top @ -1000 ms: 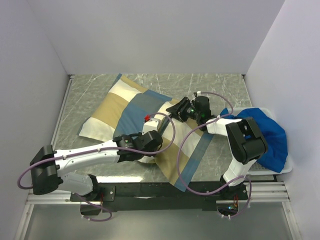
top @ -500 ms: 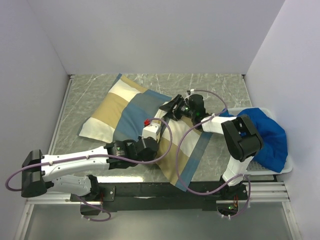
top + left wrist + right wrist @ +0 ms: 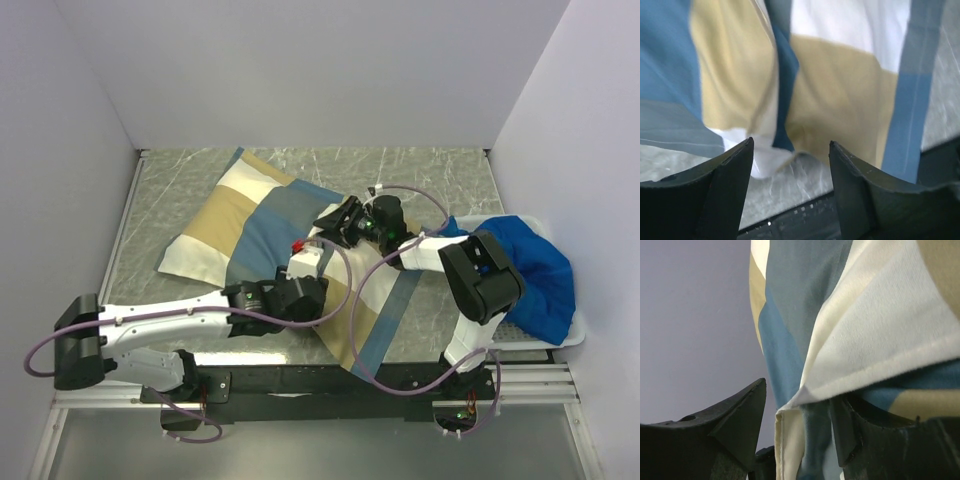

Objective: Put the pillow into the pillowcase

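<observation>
The pillowcase [image 3: 270, 215], in tan, slate-blue and white blocks, lies slantwise across the table and bulges at its far left end. The pillow is hidden; no cream surface stands apart from the white blocks. My left gripper [image 3: 312, 245] hovers at the cover's middle. In the left wrist view the left gripper [image 3: 791, 142] is open with nothing between its fingers, above the pillowcase [image 3: 840, 90]. My right gripper [image 3: 325, 220] sits just beyond it. In the right wrist view the right gripper [image 3: 800, 390] is open, with a hemmed cream corner [image 3: 880, 335] of cloth hanging loosely between its fingers.
A white tray [image 3: 570, 338] at the right edge holds a bright blue cloth [image 3: 535, 270]. Marbled table [image 3: 440, 180] shows at the back right. White walls close in the left, back and right. The arms' cables loop over the cover's near end.
My left gripper has gone from shut to open and its arm has shifted. My right gripper has slid left along the cover, toward the left gripper.
</observation>
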`<state>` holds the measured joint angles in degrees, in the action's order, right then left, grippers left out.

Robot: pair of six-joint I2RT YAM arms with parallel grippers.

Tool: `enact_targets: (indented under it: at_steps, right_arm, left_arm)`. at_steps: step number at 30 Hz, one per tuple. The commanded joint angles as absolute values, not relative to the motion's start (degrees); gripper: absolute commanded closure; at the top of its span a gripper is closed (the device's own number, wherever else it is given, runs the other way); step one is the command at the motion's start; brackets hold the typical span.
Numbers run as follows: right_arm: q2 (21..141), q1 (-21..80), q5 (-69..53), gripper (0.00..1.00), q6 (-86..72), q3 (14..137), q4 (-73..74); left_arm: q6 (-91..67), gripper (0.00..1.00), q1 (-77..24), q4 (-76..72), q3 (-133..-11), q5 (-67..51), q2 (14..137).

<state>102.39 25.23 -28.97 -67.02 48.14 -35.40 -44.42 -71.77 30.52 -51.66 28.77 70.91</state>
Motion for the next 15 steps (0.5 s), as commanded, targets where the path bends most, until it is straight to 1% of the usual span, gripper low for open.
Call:
enact_targets:
  at_steps: [1, 3, 4, 6, 7, 9, 10, 13, 15]
  right_arm:
    - [98.2, 25.1, -27.8, 0.39, -65.7, 45.7, -36.3]
    - [97.5, 25.0, -27.7, 0.39, -66.3, 44.8, -36.9]
    - [96.8, 24.9, -27.7, 0.39, -66.4, 44.2, -37.0]
    - [96.1, 24.7, -27.3, 0.39, -66.2, 43.9, -36.6]
    - [95.6, 24.7, -27.2, 0.37, -65.9, 44.2, -35.8]
    - [95.4, 24.7, -27.3, 0.36, -65.8, 44.5, -35.3]
    - [95.1, 24.6, -27.2, 0.35, -65.8, 44.6, -35.0]
    - [93.7, 24.7, -26.1, 0.36, -65.7, 44.0, -34.1]
    - [92.6, 24.6, -25.3, 0.37, -65.2, 43.3, -33.6]
  left_arm:
    - [-46.3, 0.34, -70.1, 36.3, -61.8, 39.9, 76.5]
    - [-46.1, 0.38, -68.8, 37.5, -63.8, 41.7, 78.4]
    - [-45.1, 0.43, -66.8, 37.7, -64.9, 41.9, 79.9]
    - [-43.7, 0.45, -65.0, 36.4, -65.0, 41.4, 80.6]
    - [-40.9, 0.46, -63.4, 32.5, -64.0, 40.3, 80.4]
    - [-38.8, 0.45, -61.6, 29.2, -63.1, 36.8, 80.3]
    - [-37.4, 0.47, -59.6, 28.1, -62.9, 35.7, 80.8]
    - [-33.7, 0.5, -57.1, 23.7, -62.6, 30.6, 81.8]
    - [-32.4, 0.49, -56.7, 19.7, -62.2, 27.1, 81.8]
